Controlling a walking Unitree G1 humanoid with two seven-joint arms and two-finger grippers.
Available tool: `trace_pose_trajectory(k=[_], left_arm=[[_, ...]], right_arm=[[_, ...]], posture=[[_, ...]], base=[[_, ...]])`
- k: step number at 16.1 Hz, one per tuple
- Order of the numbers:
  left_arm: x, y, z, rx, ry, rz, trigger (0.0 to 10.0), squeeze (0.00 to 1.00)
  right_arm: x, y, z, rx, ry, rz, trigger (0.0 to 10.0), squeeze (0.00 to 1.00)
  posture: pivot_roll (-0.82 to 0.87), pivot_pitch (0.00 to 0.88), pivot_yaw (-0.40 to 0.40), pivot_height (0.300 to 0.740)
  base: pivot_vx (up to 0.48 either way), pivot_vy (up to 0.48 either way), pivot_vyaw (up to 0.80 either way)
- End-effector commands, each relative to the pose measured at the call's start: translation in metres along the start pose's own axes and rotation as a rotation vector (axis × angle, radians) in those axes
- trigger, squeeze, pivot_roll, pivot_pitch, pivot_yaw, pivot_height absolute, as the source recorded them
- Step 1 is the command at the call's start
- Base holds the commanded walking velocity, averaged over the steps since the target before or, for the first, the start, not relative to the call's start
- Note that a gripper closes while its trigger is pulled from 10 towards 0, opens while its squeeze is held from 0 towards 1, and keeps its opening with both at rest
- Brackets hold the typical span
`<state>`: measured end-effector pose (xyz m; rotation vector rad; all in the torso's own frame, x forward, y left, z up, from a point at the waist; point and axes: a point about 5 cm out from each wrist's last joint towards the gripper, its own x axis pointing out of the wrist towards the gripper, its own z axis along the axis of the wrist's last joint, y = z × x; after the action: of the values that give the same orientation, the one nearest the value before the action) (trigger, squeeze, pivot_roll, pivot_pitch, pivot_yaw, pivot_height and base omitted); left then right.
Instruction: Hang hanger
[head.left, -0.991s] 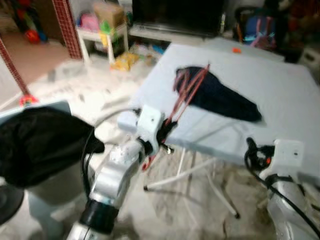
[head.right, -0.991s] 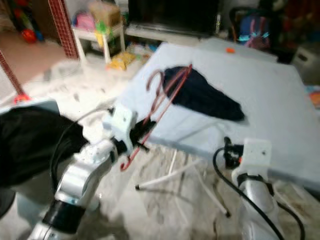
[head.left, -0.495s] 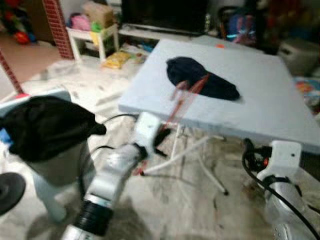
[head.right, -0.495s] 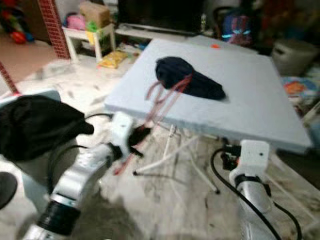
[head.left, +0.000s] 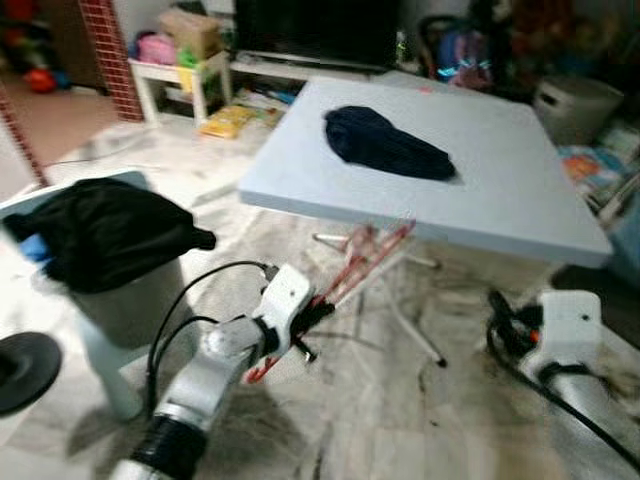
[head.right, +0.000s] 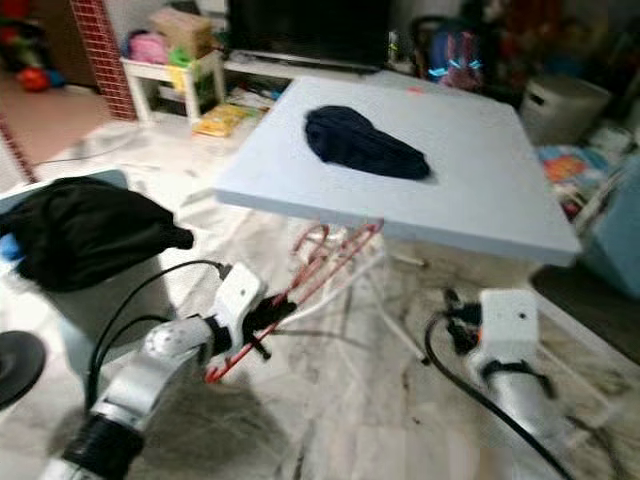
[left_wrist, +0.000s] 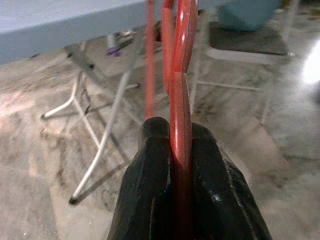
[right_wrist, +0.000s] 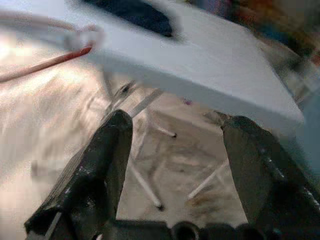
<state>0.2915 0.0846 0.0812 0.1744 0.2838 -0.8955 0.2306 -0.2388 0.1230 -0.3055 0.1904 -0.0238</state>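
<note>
Gripping a blurred red hanger (head.left: 352, 268), the left hand (left_wrist: 181, 150) is clamped tight; right hand (right_wrist: 175, 150) gapes empty

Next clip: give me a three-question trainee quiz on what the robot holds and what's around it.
1. True or false: the left tool is shut on the red hanger.
2. What lies on the table? A) dark garment B) laptop C) plate
3. Fill in: the right tool's fingers are ____.

Key: 1 true. 2 A, the dark garment. 3 open, holding nothing.
</note>
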Motion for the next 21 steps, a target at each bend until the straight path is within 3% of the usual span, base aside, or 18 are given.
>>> trace_pose_trajectory(k=[1,2,3,7,13,14,15,18,21], left_arm=[[0.005,-0.006,0.009,0.051,-0.024,-0.103,10.0,0.0],[0.005,-0.007,0.007,0.067,-0.007,-0.149,10.0,0.0],[0.004,-0.013,0.005,0.142,0.0,-0.252,10.0,0.0],[0.003,-0.035,-0.002,0.285,0.016,-0.502,10.0,0.0],[0.009,-0.045,-0.003,0.329,-0.006,-0.58,10.0,0.0],[0.009,-0.045,-0.003,0.333,-0.007,-0.586,10.0,0.0],[0.009,-0.045,-0.003,0.337,-0.008,-0.589,10.0,0.0],[0.011,-0.046,-0.004,0.354,-0.014,-0.598,10.0,0.0],[0.011,-0.049,-0.005,0.358,-0.018,-0.614,10.0,0.0]], right_arm=[[-0.004,-0.001,-0.004,-0.088,0.02,0.082,10.0,0.0],[-0.008,-0.006,-0.009,-0.191,0.042,0.141,10.0,0.0],[-0.015,-0.016,-0.018,-0.339,0.088,0.245,10.0,0.0],[-0.024,-0.021,-0.023,-0.593,0.14,0.505,10.0,0.0],[-0.028,-0.021,-0.021,-0.645,0.134,0.599,10.0,0.0],[-0.033,-0.018,-0.023,-0.639,0.156,0.659,4.6,0.0],[-0.036,-0.017,-0.024,-0.631,0.173,0.697,0.0,0.0],[-0.042,-0.016,-0.024,-0.635,0.209,0.777,0.0,0.0],[-0.038,-0.013,-0.021,-0.647,0.188,0.777,0.0,0.0]], posture=[[0.01,0.0,-0.048,0.74],[0.01,0.0,-0.047,0.74],[0.01,0.0,-0.047,0.74],[-0.01,0.0,-0.042,0.74],[-0.01,0.0,-0.04,0.74],[-0.02,0.0,-0.038,0.74],[-0.02,0.0,-0.038,0.74],[-0.02,0.0,-0.037,0.74],[-0.02,0.0,-0.037,0.74]], base=[[0.0,0.0,0.0],[0.0,0.0,0.0],[0.0,0.0,0.0],[0.0,0.0,0.0],[0.0,0.0,0.0],[0.0,0.0,0.0],[0.0,0.0,0.0],[0.0,0.0,0.0],[0.0,0.0,0.0]])
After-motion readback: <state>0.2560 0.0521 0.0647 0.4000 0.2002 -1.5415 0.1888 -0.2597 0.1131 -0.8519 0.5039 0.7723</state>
